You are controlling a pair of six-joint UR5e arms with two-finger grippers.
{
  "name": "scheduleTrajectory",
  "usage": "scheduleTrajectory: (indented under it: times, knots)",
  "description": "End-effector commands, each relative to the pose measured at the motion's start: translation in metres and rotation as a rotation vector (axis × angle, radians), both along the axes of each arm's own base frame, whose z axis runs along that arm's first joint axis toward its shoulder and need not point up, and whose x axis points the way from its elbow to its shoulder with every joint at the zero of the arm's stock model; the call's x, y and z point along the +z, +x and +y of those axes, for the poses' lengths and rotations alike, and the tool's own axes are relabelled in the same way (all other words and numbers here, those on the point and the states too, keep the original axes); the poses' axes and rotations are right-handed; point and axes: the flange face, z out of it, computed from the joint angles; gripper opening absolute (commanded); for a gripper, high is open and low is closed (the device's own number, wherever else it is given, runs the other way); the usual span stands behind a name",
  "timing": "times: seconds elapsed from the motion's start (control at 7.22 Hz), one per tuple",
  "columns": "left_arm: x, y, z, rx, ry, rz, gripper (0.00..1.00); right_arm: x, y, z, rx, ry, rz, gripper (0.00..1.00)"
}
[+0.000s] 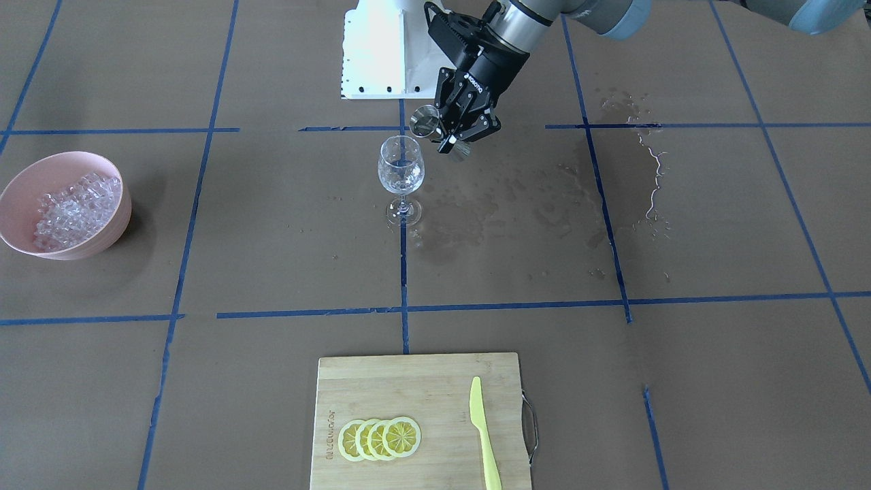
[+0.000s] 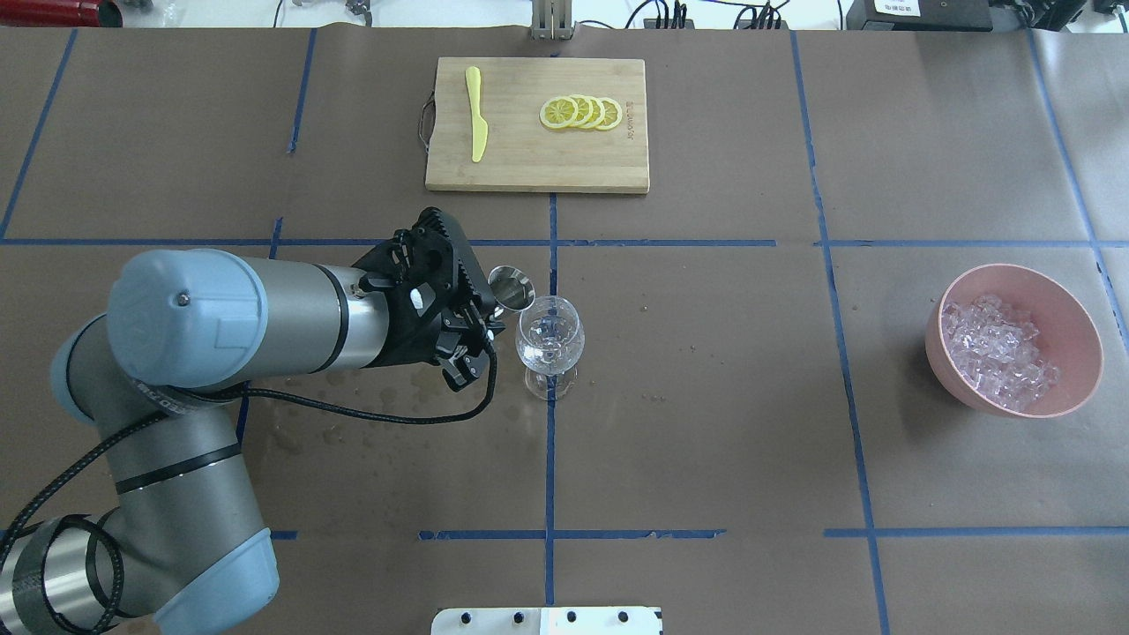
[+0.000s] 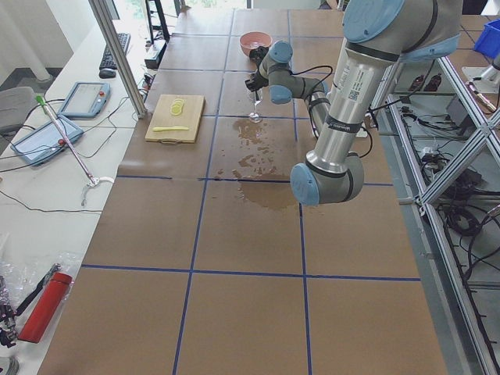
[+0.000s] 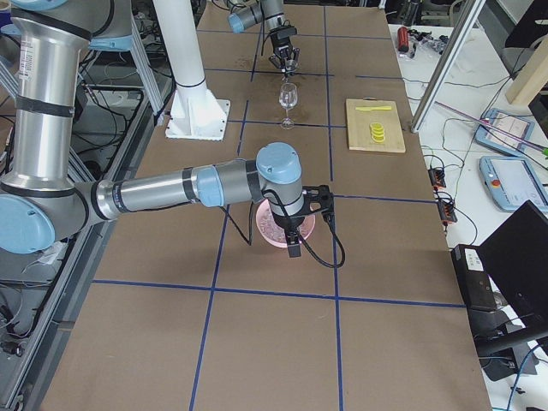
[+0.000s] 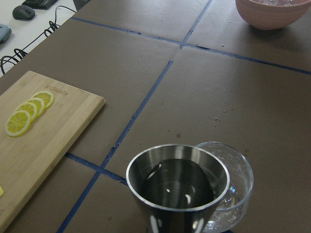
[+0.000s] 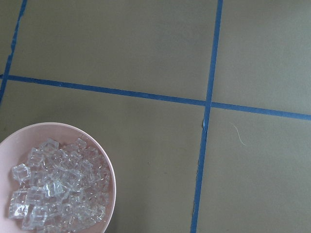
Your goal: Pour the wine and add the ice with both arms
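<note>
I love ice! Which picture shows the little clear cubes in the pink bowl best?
The right wrist view: the small clear ice cubes sit in the round pink bowl close up. Overhead and front views show a small glinting heap; the rest, hardly anything.

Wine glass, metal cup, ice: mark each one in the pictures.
wine glass (image 1: pixel 401 170): front-facing view, on the bowl.
metal cup (image 2: pixel 512 288): overhead view, on its open mouth.
ice (image 6: pixel 58 188): right wrist view, middle of the heap.

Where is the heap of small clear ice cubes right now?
In the overhead view, the ice cubes sit in the pink bowl at the table's far right, well apart from the clear wine glass at the centre.
</note>
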Motion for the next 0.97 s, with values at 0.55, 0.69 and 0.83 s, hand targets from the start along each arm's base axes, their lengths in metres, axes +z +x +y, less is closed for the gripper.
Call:
scheduleTrajectory:
  times: [0.55, 0.69, 0.83]
  knots:
    - [-0.01, 0.021, 0.009, 0.029, -0.061, -0.13, 0.0, 0.004, 0.0, 0.0, 0.0, -0.007, 0.001, 1.0]
    - [-0.013, 0.023, 0.009, 0.031, -0.066, -0.143, 0.0, 0.006, 0.0, 0.0, 0.0, -0.012, 0.0, 1.0]
    - [-0.014, 0.024, 0.01, 0.032, -0.068, -0.153, 0.0, 0.006, 0.0, 0.0, 0.0, -0.012, 0.001, 1.0]
